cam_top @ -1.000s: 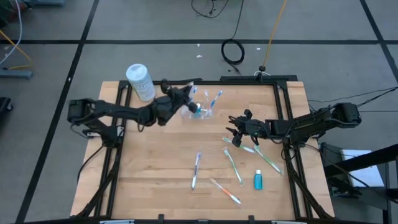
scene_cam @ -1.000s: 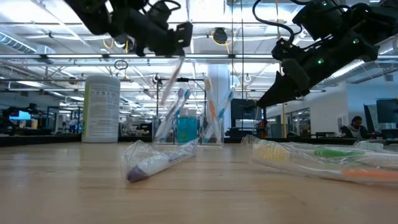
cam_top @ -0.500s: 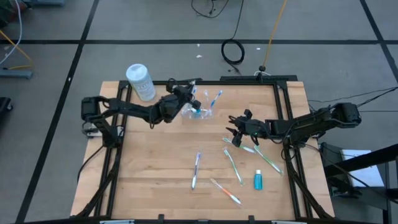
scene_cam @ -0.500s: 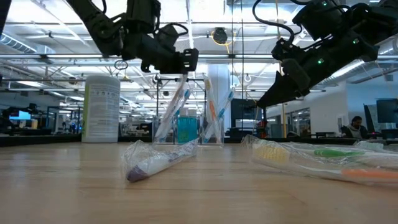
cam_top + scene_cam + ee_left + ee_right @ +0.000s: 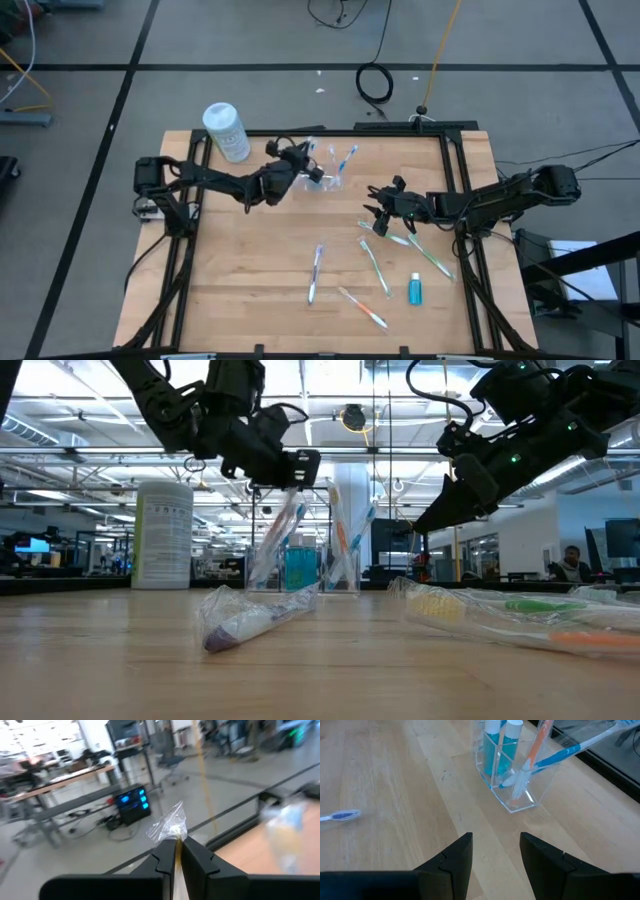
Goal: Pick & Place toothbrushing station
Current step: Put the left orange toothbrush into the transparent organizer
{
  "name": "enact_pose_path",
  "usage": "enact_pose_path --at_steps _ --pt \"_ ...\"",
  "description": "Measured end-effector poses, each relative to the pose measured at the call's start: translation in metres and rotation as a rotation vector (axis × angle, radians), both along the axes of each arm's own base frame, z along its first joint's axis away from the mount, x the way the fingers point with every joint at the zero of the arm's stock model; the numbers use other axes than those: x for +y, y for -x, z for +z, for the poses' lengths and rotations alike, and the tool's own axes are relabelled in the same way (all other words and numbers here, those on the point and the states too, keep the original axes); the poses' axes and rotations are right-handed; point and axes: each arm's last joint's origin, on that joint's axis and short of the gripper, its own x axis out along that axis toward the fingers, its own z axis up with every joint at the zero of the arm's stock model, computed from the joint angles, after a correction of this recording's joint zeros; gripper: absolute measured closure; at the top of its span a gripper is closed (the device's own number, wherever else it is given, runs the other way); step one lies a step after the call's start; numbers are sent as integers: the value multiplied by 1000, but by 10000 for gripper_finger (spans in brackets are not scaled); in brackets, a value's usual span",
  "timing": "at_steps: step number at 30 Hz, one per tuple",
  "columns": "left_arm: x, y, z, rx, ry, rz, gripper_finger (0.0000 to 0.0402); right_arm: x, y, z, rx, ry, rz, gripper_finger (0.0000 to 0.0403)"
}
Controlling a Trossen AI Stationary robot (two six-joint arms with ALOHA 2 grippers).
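Observation:
The toothbrushing station (image 5: 326, 178) is a small clear holder at the table's far middle. It holds blue tubes and toothbrushes, and also shows in the low view (image 5: 310, 565) and the right wrist view (image 5: 512, 775). My left gripper (image 5: 298, 160) is just left of and above it, shut on a toothbrush in a clear wrapper (image 5: 275, 525). My right gripper (image 5: 384, 207) is open and empty. It hovers right of the holder, above wrapped toothbrushes (image 5: 398, 238) that lie on the table. My left gripper pinches the wrapped toothbrush near its upper end between its two fingers; the crinkled wrapper end (image 5: 170, 826) sticks out past the fingertips. The brush hangs slanted below the fingers (image 5: 290, 470), clear of the table, its lower end (image 5: 262, 558) down at the holder's left compartment.
A white canister (image 5: 226, 130) stands at the far left. Several wrapped toothbrushes lie on the near half, among them one in the middle (image 5: 316, 272), one nearer (image 5: 362, 307) and one at right (image 5: 430, 256). A blue tube (image 5: 415, 290) lies at near right.
My left gripper has moved down and a little toward the table's right edge, toward the holder, still shut on the wrapped toothbrush. The brush has come lower, with its lower end coming down from above the holder to its left compartment.

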Motion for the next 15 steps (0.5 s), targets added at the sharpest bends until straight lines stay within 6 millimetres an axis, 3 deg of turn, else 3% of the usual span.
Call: enact_pose_path --at_steps 15 --pt "-1 4 -17 120 82 6 376 0 0 0 -7 -15 -7 243"
